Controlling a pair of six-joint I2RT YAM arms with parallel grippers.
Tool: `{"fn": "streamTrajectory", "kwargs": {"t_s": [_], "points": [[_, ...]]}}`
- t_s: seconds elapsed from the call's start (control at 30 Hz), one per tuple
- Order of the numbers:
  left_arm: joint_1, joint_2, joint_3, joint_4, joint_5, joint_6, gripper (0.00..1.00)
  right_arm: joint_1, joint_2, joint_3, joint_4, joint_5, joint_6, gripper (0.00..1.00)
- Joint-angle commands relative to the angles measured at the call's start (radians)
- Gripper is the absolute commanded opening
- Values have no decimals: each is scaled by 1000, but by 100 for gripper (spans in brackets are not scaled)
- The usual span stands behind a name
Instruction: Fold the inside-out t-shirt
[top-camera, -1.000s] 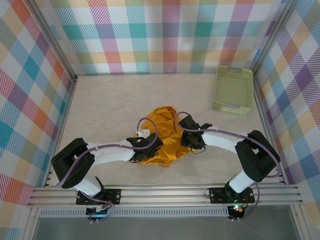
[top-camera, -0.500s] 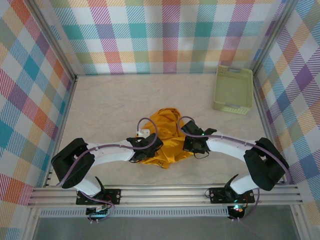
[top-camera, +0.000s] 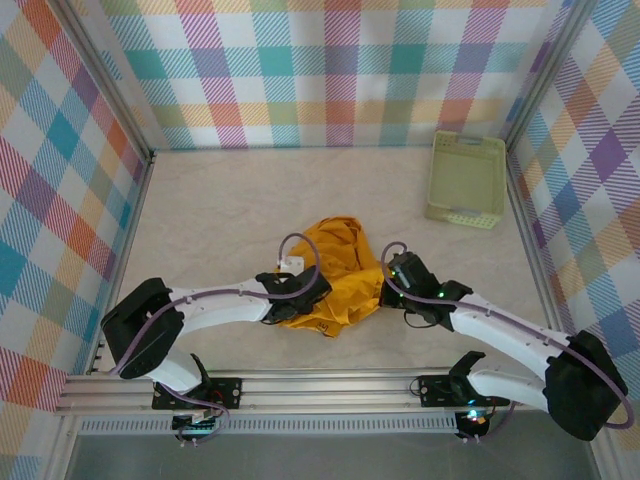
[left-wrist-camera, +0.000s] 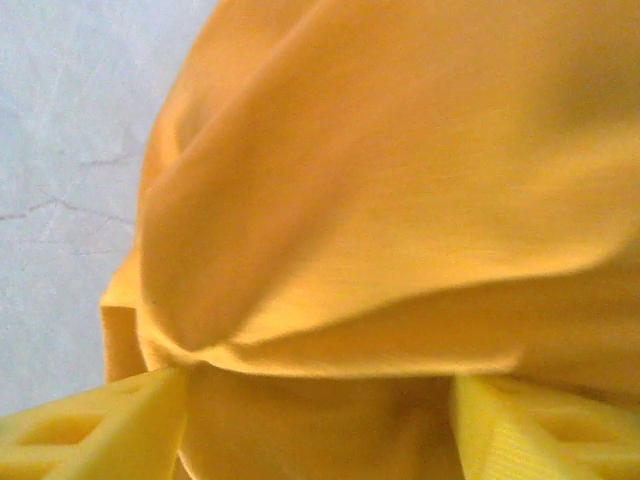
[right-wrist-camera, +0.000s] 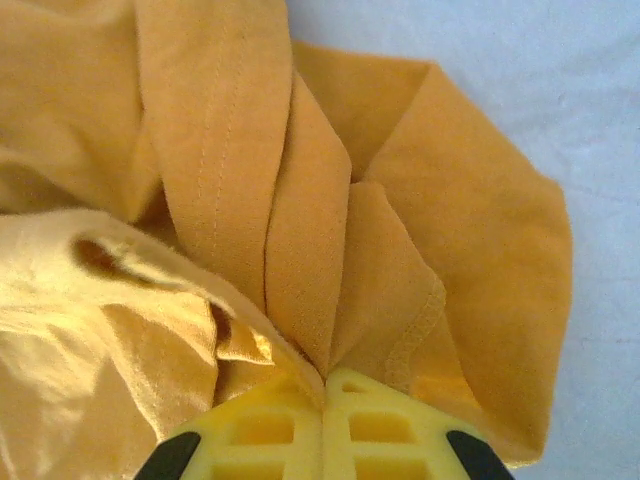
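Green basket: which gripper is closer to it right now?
Right. The right gripper pinches the t-shirt at its right edge; the basket lies beyond it toward the far right. The left gripper sits at the t-shirt's left side, farther off.

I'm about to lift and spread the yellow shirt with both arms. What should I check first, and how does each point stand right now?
1. Right claw gripping the t-shirt: ok, jaws shut on a pleated bunch of cloth.
2. Left claw gripping the t-shirt: not ok, jaws stand apart with cloth bulging between them.
3. T-shirt lying flat enough to fold: not ok, it is a crumpled heap between the two arms.
4. Each claw at a known part (collar, sleeve, hem): cannot tell, the folds hide the shirt's outline.
5. Basket out of the way: ok, it sits in the far right corner of the table, apart from the t-shirt.
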Motion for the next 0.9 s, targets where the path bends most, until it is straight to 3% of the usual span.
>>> {"fn": "streamTrajectory", "kwargs": {"t_s": [0.0, 0.17, 0.43, 0.57, 0.67, 0.87], "points": [[-118, -53, 136, -105, -90, 55, 72, -5, 0, -19, 99, -45, -18, 0], [-217, -52, 187, 15, -3, 166, 76, -4, -77, -26, 151, -97, -19, 0], [-220, 64, 184, 152, 93, 221, 78, -3, -156, -7, 146, -171, -6, 0], [-218, 126, 209, 149, 87, 202, 76, -3, -163, -10, 142, -179, -2, 0], [-185, 173, 229, 93, 65, 142, 62, -1, -165, -16, 139, -175, 1, 0], [-152, 146, 159, 144, 79, 106, 29, -2, -156, -23, 105, -117, -10, 0]]}}
